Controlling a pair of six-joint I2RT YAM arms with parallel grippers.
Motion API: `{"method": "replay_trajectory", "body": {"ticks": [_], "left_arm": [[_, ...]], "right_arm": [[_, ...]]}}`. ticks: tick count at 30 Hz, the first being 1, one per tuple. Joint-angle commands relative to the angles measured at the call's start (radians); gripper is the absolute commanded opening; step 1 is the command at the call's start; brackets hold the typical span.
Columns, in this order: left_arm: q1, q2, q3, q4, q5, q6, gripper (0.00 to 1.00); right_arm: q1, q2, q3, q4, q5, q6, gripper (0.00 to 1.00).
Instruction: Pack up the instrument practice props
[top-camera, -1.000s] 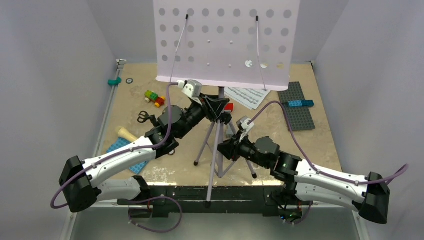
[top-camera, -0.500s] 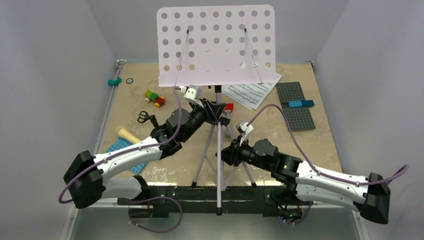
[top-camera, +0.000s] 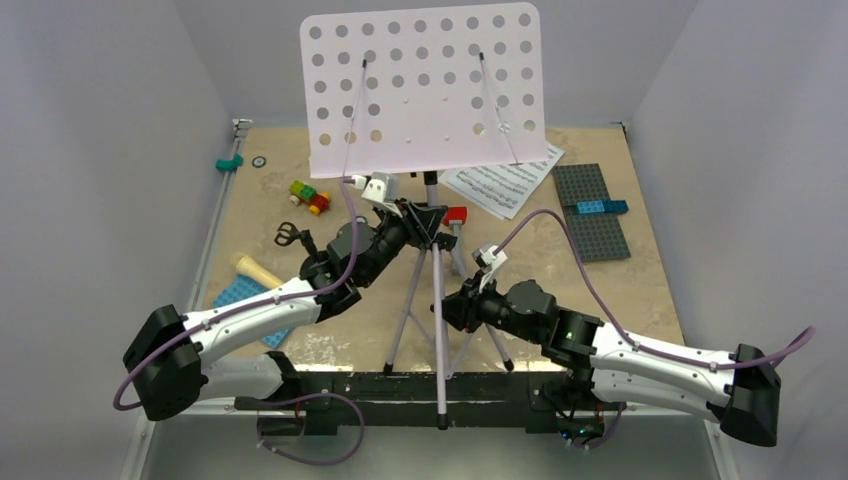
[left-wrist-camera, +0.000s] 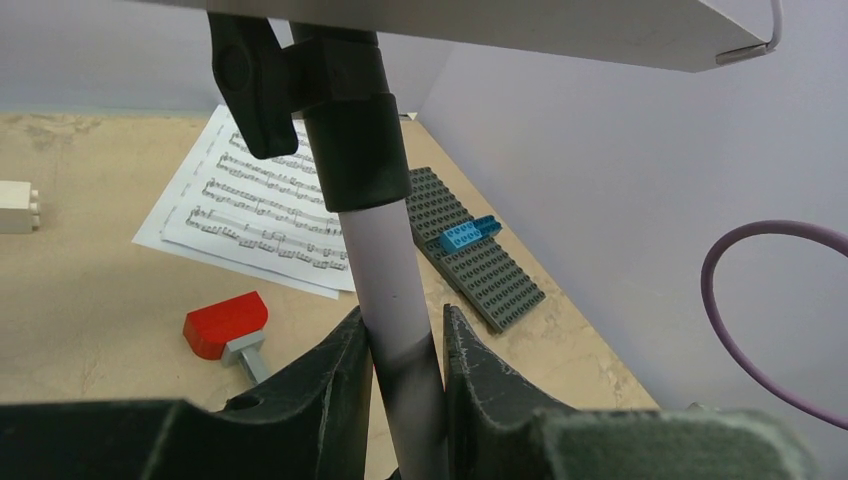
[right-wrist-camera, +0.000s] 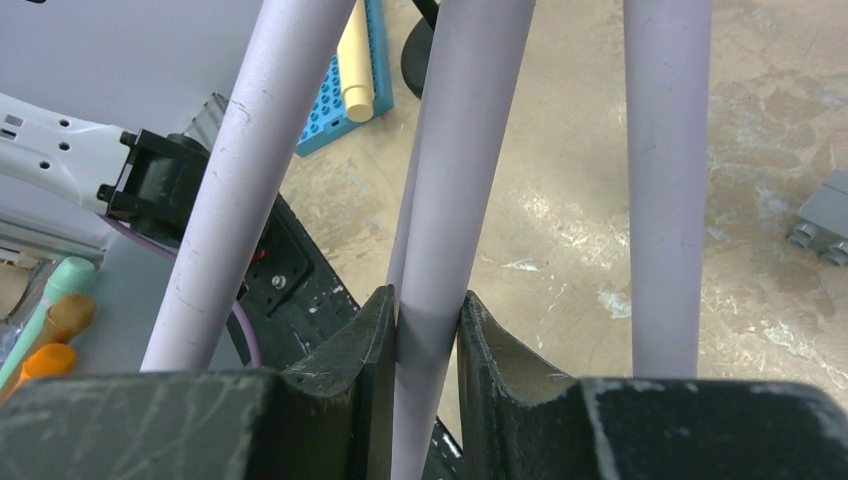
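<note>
Tilting back from its lean toward the near side, the lilac perforated tripod music stand (top-camera: 425, 90) now shows its whole desk, one leg reaching past the near edge of the table (top-camera: 640, 290). The left gripper (left-wrist-camera: 400, 340) pinches the shaft just below the black collar (left-wrist-camera: 352, 150), and the right gripper (right-wrist-camera: 428, 310) pinches a lower tube. Both arms hold the stand mid-table, the white sheet-music pages (top-camera: 500, 185) lying behind it, so folding or laying it down looks next.

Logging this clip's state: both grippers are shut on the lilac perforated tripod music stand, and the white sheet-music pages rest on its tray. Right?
No: the white sheet-music pages lie on the table, not on the stand's tray, as the left wrist view shows. Left gripper and right gripper are shut on the lilac perforated tripod music stand.
</note>
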Motion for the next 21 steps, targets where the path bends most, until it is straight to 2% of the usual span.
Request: {"method": "replay_trajectory", "body": {"ticks": [1, 10, 21], "left_arm": [[0.014, -0.065, 0.014, -0.115, -0.081, 0.206, 0.00], [0.009, -0.085, 0.072, -0.116, -0.083, 0.244, 0.00], [-0.052, -0.075, 0.158, -0.144, -0.096, 0.332, 0.00]], "right_arm": [[0.003, -0.093, 0.093, 0.210, 0.040, -0.114, 0.00], [0.006, -0.090, 0.088, 0.239, 0.050, -0.126, 0.00], [0.012, -0.084, 0.129, 0.216, -0.005, -0.052, 0.00]]}}
